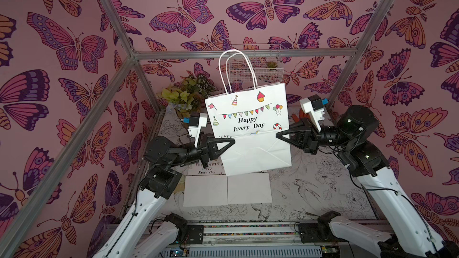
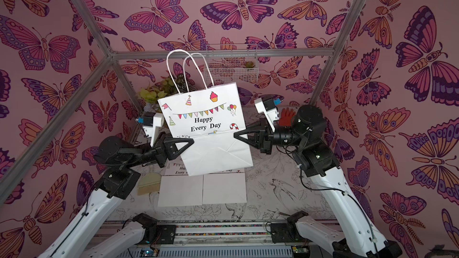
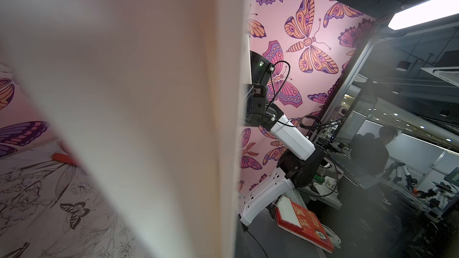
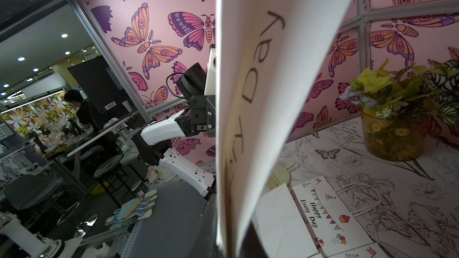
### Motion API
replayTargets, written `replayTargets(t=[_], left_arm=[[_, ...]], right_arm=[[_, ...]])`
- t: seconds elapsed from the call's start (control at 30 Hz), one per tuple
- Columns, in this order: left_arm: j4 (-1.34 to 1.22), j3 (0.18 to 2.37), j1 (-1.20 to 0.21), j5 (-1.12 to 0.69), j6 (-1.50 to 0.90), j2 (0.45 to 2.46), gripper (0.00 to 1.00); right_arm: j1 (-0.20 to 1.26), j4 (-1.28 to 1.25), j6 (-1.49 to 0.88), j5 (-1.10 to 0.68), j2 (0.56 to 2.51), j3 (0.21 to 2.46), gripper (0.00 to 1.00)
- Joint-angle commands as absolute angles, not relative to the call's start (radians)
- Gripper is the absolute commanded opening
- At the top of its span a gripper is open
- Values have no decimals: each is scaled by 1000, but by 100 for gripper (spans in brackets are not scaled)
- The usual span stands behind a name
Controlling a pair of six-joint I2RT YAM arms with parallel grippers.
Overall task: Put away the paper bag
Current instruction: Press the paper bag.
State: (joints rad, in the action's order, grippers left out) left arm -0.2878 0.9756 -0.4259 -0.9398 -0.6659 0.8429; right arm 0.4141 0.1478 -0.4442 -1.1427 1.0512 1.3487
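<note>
Paper bag (image 1: pixel 250 130) was off the table (image 1: pixel 323 182), held flat and upright in mid-air between the two claws. Its handles were up and the "Happy Every Day" print faced the top cameras; both top views showed the same (image 2: pixel 208 132).

Left claw (image 1: pixel 232 141) was at the bag's left edge, about mid-height on the fold line. It was clenched on the paper. The left wrist view was mostly blurred white bag (image 3: pixel 149 95), right up against the lens.

Right claw (image 1: pixel 279 135) was at the bag's right edge at about the same height, tip touching the paper. Can't tell whether it was pinching or loose. In the right wrist view the bag edge (image 4: pixel 260 95) ran straight through the frame and the fingertips showed as a dark blur at the bottom, on either side of it.

Directly below the held bag, two more flat bags (image 1: pixel 227 189) lay side by side on the table, mid-way toward the front edge.

- Potted plant (image 1: pixel 183 95): far-left corner of the table.
- Red glove (image 2: pixel 286 116): near the far edge, behind the right claw.
- Comb (image 2: pixel 149 184): by the left edge, just beside the flat bags.
- Wire basket (image 1: pixel 255 70): on the back wall, behind the bag handles.
</note>
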Motion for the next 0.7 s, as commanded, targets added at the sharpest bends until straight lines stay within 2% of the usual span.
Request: replayTargets(t=[0.0,0.13,0.23,0.53,0.67], left_arm=[[-331,971,-428,-891,-653,812,0],[-344,968,-426,-856,-662,799,0],[-353,965,-427,-849,-666,796,0],[-353,959,-427,-821,-661,781,0],[-353,958,-427,-819,-661,777,0]], right_arm=[[416,175,-419,-1219,1041,1366,39],[418,218,-388,-1278,1053,1365,57],[419,273,-348,-1282,1070,1371,60],[424,375,-263,-1293,1109,1386,50],[425,394,-247,-1288,1115,1390,41]])
